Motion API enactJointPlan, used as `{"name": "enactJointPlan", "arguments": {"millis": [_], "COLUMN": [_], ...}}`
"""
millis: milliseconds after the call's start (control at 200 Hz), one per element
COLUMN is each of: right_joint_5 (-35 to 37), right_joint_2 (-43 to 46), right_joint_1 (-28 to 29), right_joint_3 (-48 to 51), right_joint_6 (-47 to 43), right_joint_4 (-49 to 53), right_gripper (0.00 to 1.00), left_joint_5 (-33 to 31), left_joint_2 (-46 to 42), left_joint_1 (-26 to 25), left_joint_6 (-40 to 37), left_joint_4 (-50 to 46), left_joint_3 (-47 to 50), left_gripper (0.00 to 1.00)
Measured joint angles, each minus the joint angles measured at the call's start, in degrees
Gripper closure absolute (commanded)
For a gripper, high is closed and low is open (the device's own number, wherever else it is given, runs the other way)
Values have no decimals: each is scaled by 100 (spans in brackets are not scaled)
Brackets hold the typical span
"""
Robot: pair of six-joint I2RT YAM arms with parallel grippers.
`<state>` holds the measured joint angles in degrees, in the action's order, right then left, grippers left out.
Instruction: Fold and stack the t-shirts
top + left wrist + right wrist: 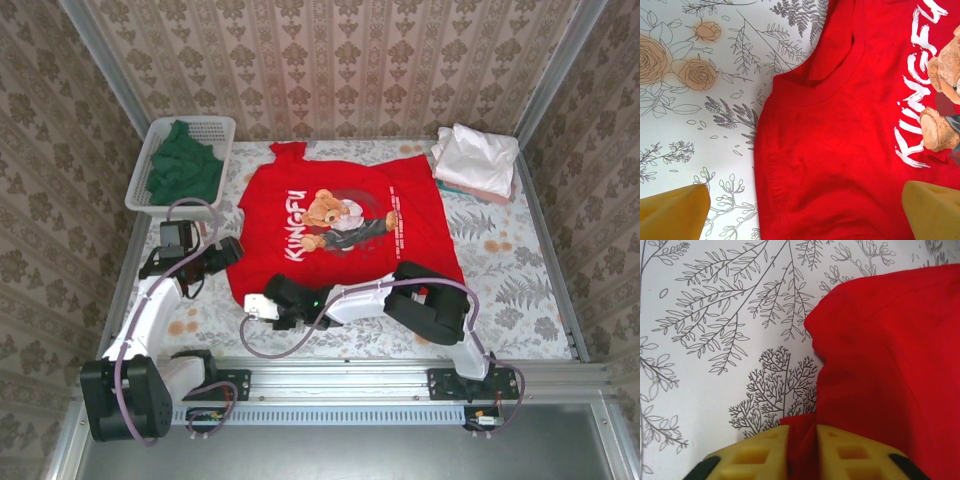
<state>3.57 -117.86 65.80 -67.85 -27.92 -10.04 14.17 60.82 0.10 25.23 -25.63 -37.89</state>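
Note:
A bright red t-shirt (345,225) with white KUNGFU lettering and a bear print lies spread flat in the middle of the table. My right gripper (268,302) sits at its near left corner. In the right wrist view the yellow fingers (760,455) are closing on a fold of the red cloth (802,445). My left gripper (232,252) hovers open over the shirt's left edge, its fingertips (675,212) wide apart either side of the red cloth (840,150) near the collar (820,85). A dark green t-shirt (185,165) lies in the basket. Folded white and pastel t-shirts (475,160) are stacked at the back right.
The white plastic mesh basket (215,125) stands at the back left corner. A floral tablecloth (520,280) covers the table, with bare cloth to the right of the red shirt. Patterned walls close in the back and both sides.

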Motion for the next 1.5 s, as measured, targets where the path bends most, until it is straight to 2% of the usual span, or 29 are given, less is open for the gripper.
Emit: {"name": "enactJointPlan", "arguments": {"millis": [130, 245, 405, 510, 645, 735, 815, 895, 970, 1055, 1115, 1235, 1300, 1365, 1430, 1500], "right_joint_5": [59, 55, -164, -431, -988, -1305, -1377, -1530, -1709, -1880, -1808, -986, -520, 7, 553, 837], "right_joint_2": [33, 273, 1167, 1698, 1888, 1880, 1873, 1873, 1899, 2131, 2470, 3084, 3093, 3080, 3121, 3239], "right_joint_1": [4, 9, 24, 26, 52, 98, 125, 136, 133, 133, 127, -149, -691, -1298, -1770, -1971], "right_joint_3": [-7, -9, 0, 20, 17, 17, 20, 20, 44, 275, 579, 1047, 1038, 1093, 1379, 1906], "right_joint_6": [-44, -20, 98, 197, 376, 503, 570, 638, 774, 870, 1012, 1808, 2614, 3515, 4391, 5152], "right_joint_4": [105, 492, 883, 918, 1217, 1567, 1714, 1860, 1963, 1958, 1906, 1814, 1893, 2120, 2291, 2422], "right_gripper": [100, 100, 100, 100, 100, 89, 67, 65, 52, 47, 35, 39, 42, 38, 35, 35], "left_joint_5": [4, 35, 105, 111, 136, 160, 192, 221, 254, 271, 258, 83, -31, -72, -74, -96], "left_joint_2": [-2, -2, 0, 24, 122, 170, 219, 264, 317, 385, 498, 973, 1196, 1342, 1561, 2065], "left_joint_1": [0, 0, 7, 7, 7, 7, 7, 11, 24, 31, -33, -640, -1093, -1434, -1519, -1453], "left_joint_6": [0, 2, 0, 0, 0, 0, 0, -2, -9, -9, -13, -42, -63, -83, -85, -96], "left_joint_4": [0, 9, 46, 76, 144, 190, 214, 229, 260, 332, 378, 358, 393, 514, 623, 675], "left_joint_3": [0, 0, 0, -2, -2, -2, -2, -2, -2, -2, -24, -374, -601, -706, -734, -835], "left_gripper": [0, 0, 0, 0, 0, 0, 0, 0, 0, 0, 0, 0, 0, 1, 5, 12]}}
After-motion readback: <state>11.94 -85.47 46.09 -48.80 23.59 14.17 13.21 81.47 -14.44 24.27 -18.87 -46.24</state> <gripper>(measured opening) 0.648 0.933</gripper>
